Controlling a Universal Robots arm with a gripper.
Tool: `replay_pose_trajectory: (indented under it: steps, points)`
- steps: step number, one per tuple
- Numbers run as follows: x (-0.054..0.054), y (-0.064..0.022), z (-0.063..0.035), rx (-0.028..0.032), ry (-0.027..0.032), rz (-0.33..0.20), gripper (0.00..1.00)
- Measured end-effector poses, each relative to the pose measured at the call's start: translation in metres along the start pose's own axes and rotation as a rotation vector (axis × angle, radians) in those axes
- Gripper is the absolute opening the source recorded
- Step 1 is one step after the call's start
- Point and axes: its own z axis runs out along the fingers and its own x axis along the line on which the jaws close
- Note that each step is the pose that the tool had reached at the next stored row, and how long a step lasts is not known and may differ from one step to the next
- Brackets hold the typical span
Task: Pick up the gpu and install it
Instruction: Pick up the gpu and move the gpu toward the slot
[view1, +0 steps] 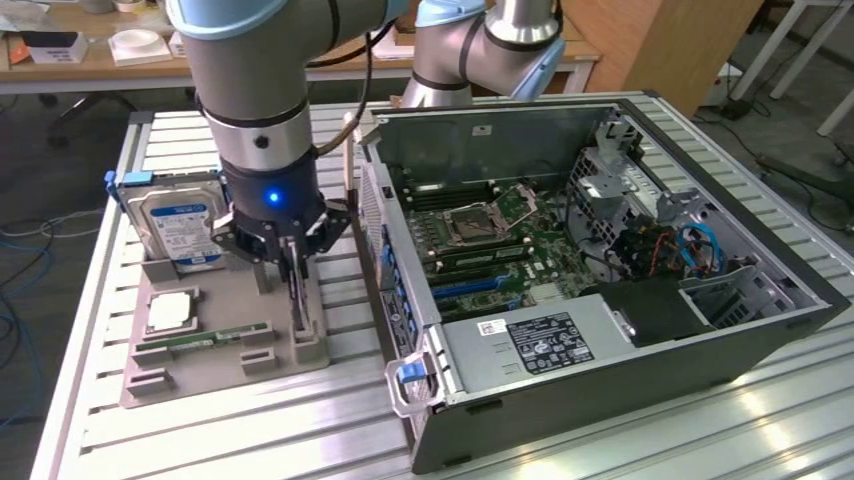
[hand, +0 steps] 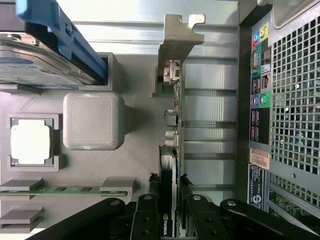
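Exterior, gpu: stands edge-on in the holder, near the case.
Exterior, gripper: down over the gpu.
Wrist, fingers: clamped on both faces of the gpu.
Lift: probably best straight up, keeping the card level.

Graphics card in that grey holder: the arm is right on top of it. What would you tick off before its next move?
1. The hand is centred over the graphics card: ok.
2. The graphics card stands upright in the grey holder: ok.
3. Firm hold on the card: cannot tell.
4. The hard drive stands apart from the card: ok.
5. The computer case has its side open, with the motherboard exposed: ok.
6. The blue slot on the motherboard looks free: ok.
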Motion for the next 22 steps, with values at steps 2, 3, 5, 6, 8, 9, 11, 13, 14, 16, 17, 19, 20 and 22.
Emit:
replay_pose_trajectory:
  steps: [2, 3, 5, 6, 8, 9, 11, 13, 14, 16, 17, 19, 20, 22]
  points:
    - [0.0, 0.0002, -0.0039, 0.0001, 0.0001, 0.0, 0.26]
    - [0.0, 0.0003, -0.0056, 0.0001, 0.0001, 0.0, 0.26]
    - [0.0, 0.0003, -0.0077, 0.0001, 0.0, 0.0, 0.26]
    - [0.0, 0.0004, -0.0089, 0.0, 0.0, 0.0, 0.26]
    - [0.0, 0.0004, -0.0095, 0.0, 0.0, 0.0, 0.26]
    - [0.0, 0.0003, -0.0102, 0.0002, 0.0003, 0.0, 0.26]
    - [-0.001, 0.0004, -0.0114, 0.0001, 0.0001, 0.0, 0.26]
    - [-0.001, 0.0005, -0.0136, 0.0001, 0.0001, 0.0, 0.26]
    - [-0.001, 0.0006, -0.0147, 0.0001, 0.0001, 0.0, 0.26]
    - [-0.001, 0.0007, -0.0165, 0.0, 0.0001, 0.0, 0.26]
    - [-0.001, 0.0007, -0.0175, 0.0, 0.0, 0.0, 0.26]
    - [-0.001, 0.0008, -0.02, 0.0001, 0.0001, 0.0, 0.26]
    - [-0.001, 0.0009, -0.0212, 0.0001, 0.0001, 0.0, 0.26]
    - [-0.001, 0.001, -0.0234, 0.0001, 0.0, 0.0, 0.26]
